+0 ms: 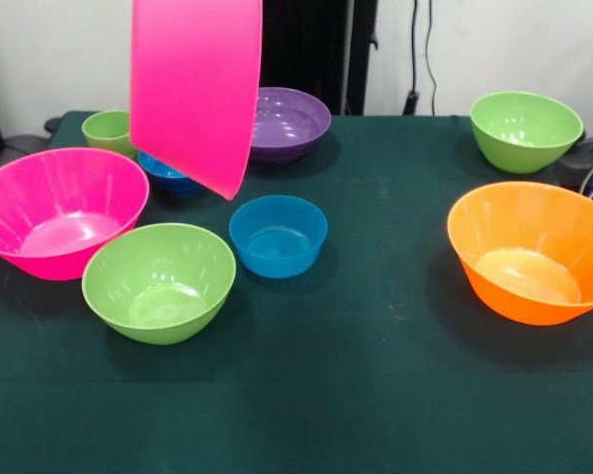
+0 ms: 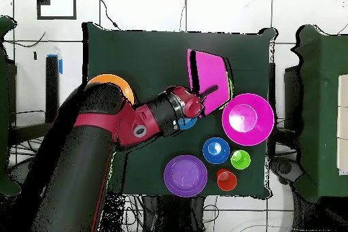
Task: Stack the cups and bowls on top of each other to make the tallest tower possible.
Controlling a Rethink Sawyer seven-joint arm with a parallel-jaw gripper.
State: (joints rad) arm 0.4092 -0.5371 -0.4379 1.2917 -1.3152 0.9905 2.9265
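A big pink bowl [image 1: 193, 89] hangs tilted on edge above the table's far left; it also shows in the overhead view [image 2: 207, 73]. My gripper [image 2: 202, 98] is shut on its rim; the front view hides the gripper. A second big pink bowl [image 1: 59, 212] stands on the table below it. Beside that are a green bowl [image 1: 158, 281] and a small blue bowl [image 1: 277, 235]. Another blue bowl [image 1: 168, 176] sits behind the held bowl. The purple bowl [image 1: 292, 123] and light-green cup [image 1: 107, 130] stand at the far edge. The orange tumbler [image 2: 226, 179] shows only from overhead.
A big orange bowl [image 1: 534, 252] stands at the right and a second green bowl [image 1: 526, 128] at the far right corner. The green cloth table [image 1: 376, 395] has bare room in the front and middle. My arm [image 2: 115, 130] covers the overhead view's left side.
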